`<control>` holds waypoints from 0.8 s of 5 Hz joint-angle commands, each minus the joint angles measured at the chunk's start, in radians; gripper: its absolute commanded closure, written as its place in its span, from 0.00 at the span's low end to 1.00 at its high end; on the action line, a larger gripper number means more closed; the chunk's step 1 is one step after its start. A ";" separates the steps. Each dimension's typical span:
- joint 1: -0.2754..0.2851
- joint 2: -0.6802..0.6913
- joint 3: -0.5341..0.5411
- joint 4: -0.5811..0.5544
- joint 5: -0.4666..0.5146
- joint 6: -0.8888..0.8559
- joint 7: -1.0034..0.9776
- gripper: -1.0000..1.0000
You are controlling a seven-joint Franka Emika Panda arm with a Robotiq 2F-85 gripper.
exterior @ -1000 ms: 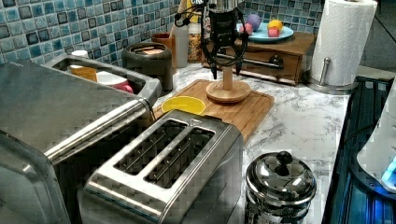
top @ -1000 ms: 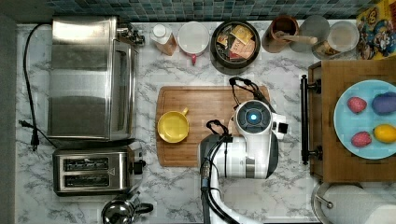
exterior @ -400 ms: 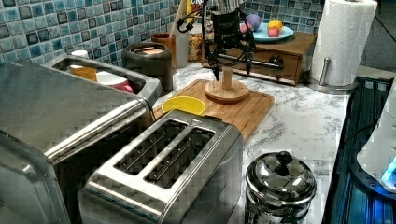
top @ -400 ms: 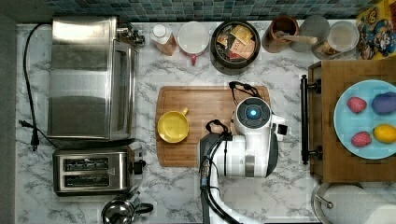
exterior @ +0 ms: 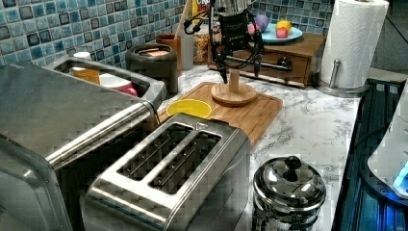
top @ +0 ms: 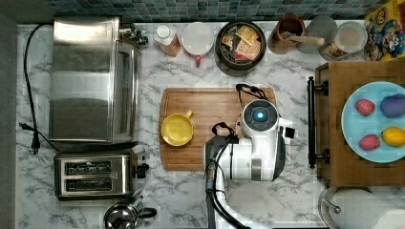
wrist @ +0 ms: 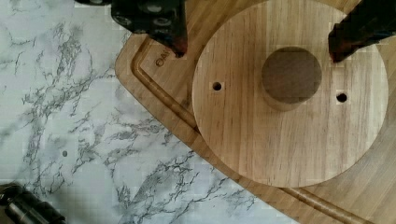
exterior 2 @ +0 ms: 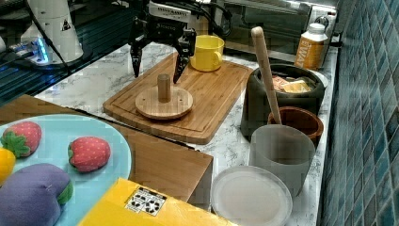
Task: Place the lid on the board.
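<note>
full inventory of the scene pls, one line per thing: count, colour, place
board: 1, light-brown wood, centre of marble counter
lid: 1, round wood with knob, flat on the board
mug: 1, yellow, on the board
toaster oven: 1, steel, the top view's left
toaster: 1, steel, two-slot, below the oven in the top view
pot: 1, steel, lidded, by the toaster
canister: 1, dark, holds packets, by backsplash
tray: 1, wood, black handles, the top view's right
plate: 1, light blue, on the tray, holds toy fruit
paper towel roll: 1, white
gripper: 1, black, open, above the lid's knob
</note>
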 commanded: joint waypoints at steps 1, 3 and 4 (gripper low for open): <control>0.020 -0.009 0.024 0.080 0.018 -0.008 0.010 0.00; 0.006 -0.009 0.038 0.080 0.016 -0.008 0.011 0.00; -0.001 -0.009 0.046 0.080 0.015 -0.008 0.012 0.00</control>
